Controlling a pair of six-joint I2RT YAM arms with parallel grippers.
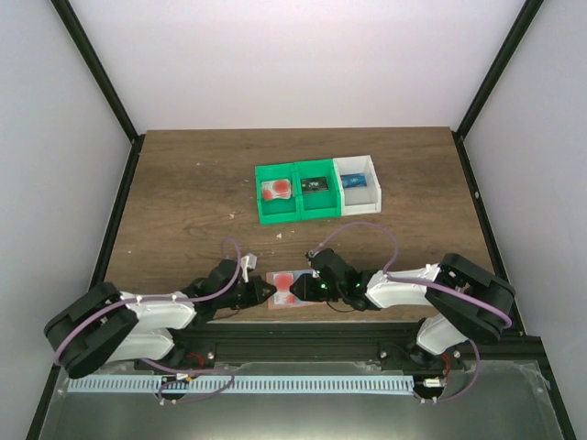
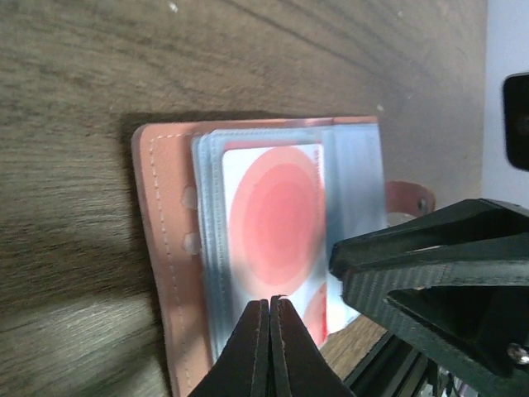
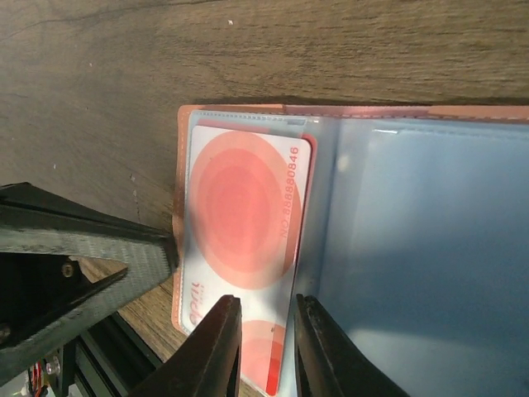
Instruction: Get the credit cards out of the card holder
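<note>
The salmon-pink card holder [image 1: 284, 278] lies open on the table between my two grippers, near the front edge. Its rim [image 2: 161, 248] and blue-grey pocket panels [image 3: 430, 248] show in the wrist views. A whitish credit card [image 3: 244, 223] with a red-orange blot [image 2: 277, 219] sits in a pocket on the holder's left half. My left gripper [image 2: 270, 299] is shut, its tips down on the card's near end. My right gripper [image 3: 269, 310] stands slightly open over the card's long edge by the holder's fold, gripping nothing I can see.
At the back stand two joined green bins [image 1: 295, 212] and a white bin [image 1: 371, 205]. The left green bin holds a card with a red blot [image 1: 275, 191], the middle one a dark card [image 1: 316, 186], the white one a blue card [image 1: 356, 181]. A black rail runs close in front of the holder.
</note>
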